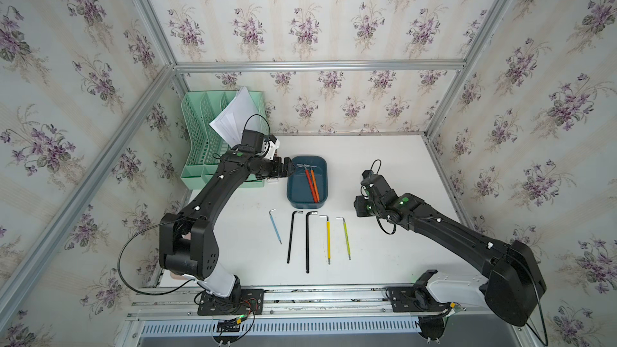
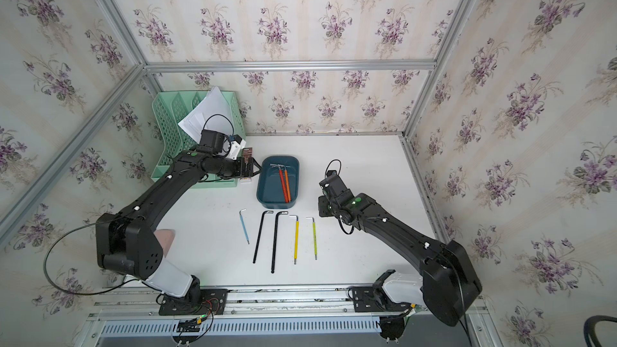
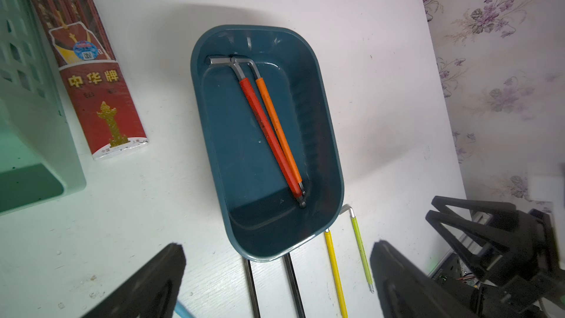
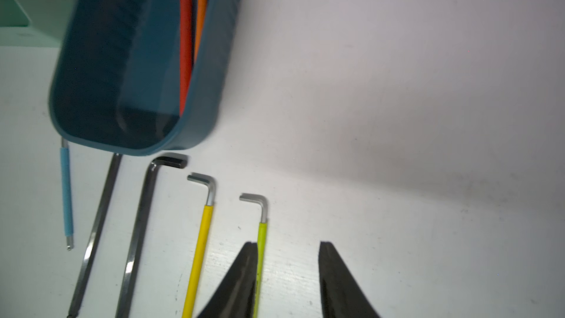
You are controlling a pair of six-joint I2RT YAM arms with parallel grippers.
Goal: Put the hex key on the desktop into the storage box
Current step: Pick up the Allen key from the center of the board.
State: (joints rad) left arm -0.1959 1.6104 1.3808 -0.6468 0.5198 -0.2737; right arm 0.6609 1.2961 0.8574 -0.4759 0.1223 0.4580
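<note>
The dark teal storage box (image 1: 298, 189) (image 2: 268, 189) (image 3: 238, 136) (image 4: 122, 56) stands on the white desktop (image 1: 400, 161). Inside it lie a red hex key (image 1: 311, 186) (image 3: 266, 130) and an orange one (image 1: 316, 184) (image 3: 276, 123). In front of the box a blue key (image 1: 275, 226), two black keys (image 1: 290, 238) (image 1: 307, 242), a yellow key (image 1: 328, 240) (image 4: 198, 255) and a lime-green key (image 1: 347, 240) (image 4: 262, 240) lie in a row. My left gripper (image 1: 289, 168) (image 3: 278, 247) hangs open and empty at the box's left rim. My right gripper (image 1: 360, 206) (image 4: 289, 243) is open and empty, above the lime-green key's shaft.
A mint-green mesh file organizer (image 1: 203, 148) holding white papers (image 1: 233, 115) stands at the back left. A red pencil carton (image 3: 91, 71) lies between it and the box. Aluminium rails (image 1: 440, 178) edge the desktop, with wallpapered walls around.
</note>
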